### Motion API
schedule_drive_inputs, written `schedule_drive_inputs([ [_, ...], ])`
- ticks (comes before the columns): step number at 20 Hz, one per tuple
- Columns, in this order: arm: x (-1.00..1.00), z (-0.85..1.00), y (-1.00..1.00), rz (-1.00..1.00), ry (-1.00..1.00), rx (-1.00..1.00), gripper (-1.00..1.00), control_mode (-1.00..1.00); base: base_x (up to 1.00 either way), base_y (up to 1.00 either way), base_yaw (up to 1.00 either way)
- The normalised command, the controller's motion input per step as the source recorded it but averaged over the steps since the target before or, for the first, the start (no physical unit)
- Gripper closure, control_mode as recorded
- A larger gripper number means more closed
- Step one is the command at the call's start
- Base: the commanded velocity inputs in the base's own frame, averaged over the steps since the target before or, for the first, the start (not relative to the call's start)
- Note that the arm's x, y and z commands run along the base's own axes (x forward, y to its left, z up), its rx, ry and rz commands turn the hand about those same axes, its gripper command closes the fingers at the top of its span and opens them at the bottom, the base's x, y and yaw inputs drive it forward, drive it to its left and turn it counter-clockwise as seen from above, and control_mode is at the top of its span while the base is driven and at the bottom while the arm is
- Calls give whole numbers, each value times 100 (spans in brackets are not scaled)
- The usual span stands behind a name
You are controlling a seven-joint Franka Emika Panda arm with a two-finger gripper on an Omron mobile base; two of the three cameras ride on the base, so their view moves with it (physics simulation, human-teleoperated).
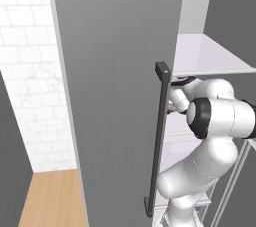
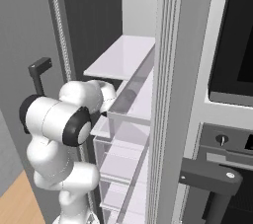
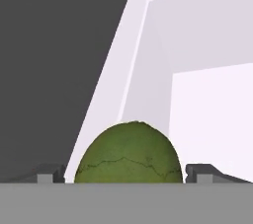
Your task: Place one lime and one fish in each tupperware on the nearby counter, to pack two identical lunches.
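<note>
My jaws (image 3: 126, 174) stand spread wide, one fingertip (image 3: 45, 174) on each side of the lime (image 3: 127, 154), which sits squarely between them, not yet pinched. The lime is roundish, with no long axis to align. Outward lie the white fridge shelf (image 3: 212, 119) and the fridge's dark wall (image 3: 54, 60).

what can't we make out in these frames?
- Round green lime, hand view: its lower part is cut off by the bottom band, so contact with the gripper fingertips can't be judged.
- Gripper, left base view: hidden behind the tall grey fridge door and the white arm.
- Gripper, right base view: blocked by the fridge door's clear bin.
- Lower clear fridge shelves: contents too faint to tell.
</note>
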Motion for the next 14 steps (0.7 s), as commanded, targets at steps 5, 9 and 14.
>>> schedule_drive_inputs([
  [5,32,-26,8,0,0,0,100,-100,0,0,0],
  [9,18,-27,10,0,0,0,100,-100,0,0,0],
  [14,-47,29,-2,-7,0,0,100,-100,0,0,0],
])
